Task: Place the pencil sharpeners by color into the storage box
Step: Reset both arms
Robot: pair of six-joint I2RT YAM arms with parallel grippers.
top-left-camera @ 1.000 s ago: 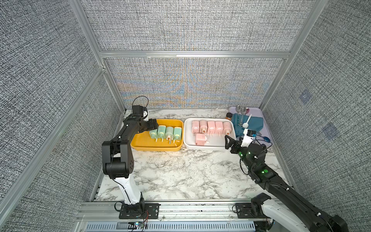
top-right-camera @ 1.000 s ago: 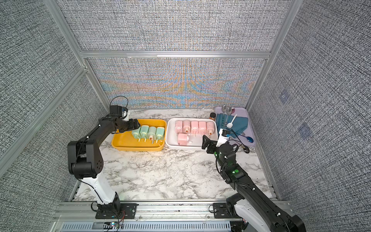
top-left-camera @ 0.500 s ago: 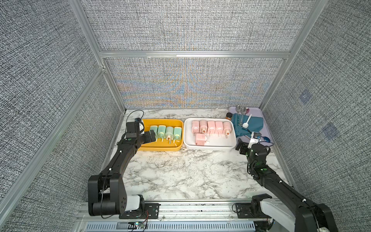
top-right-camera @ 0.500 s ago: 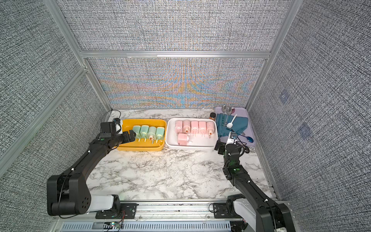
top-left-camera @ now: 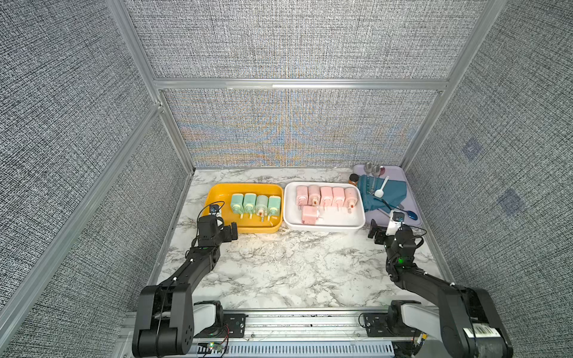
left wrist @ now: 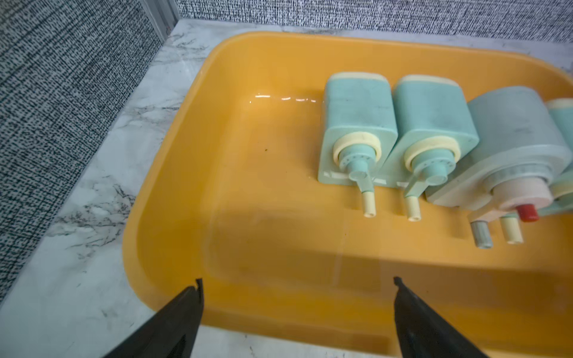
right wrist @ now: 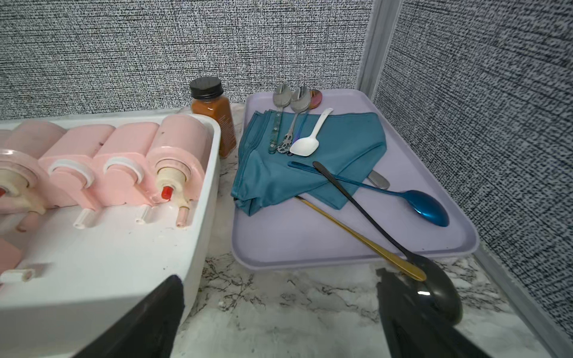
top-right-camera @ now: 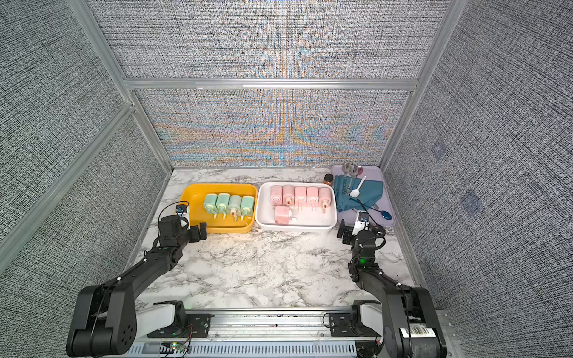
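the sort looks finished to me: four green sharpeners (top-left-camera: 255, 204) lie in a row in the yellow tray (top-left-camera: 217, 192) on the left, and six pink sharpeners (top-left-camera: 325, 196) lie in the white tray (top-left-camera: 325, 228) to its right, five in a far row and one nearer. the left gripper (left wrist: 297, 285) hovers at the yellow tray's near left corner, fingers apart, empty. the right gripper (right wrist: 279, 279) sits off the white tray's near right corner, fingers apart too, holding nothing. the next move likely calls only for parking both arms without nudging a tray.

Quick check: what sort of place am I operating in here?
Probably a robot test cell, not a home: grey fabric wall panels in an aluminium frame enclose a marble-patterned tabletop.
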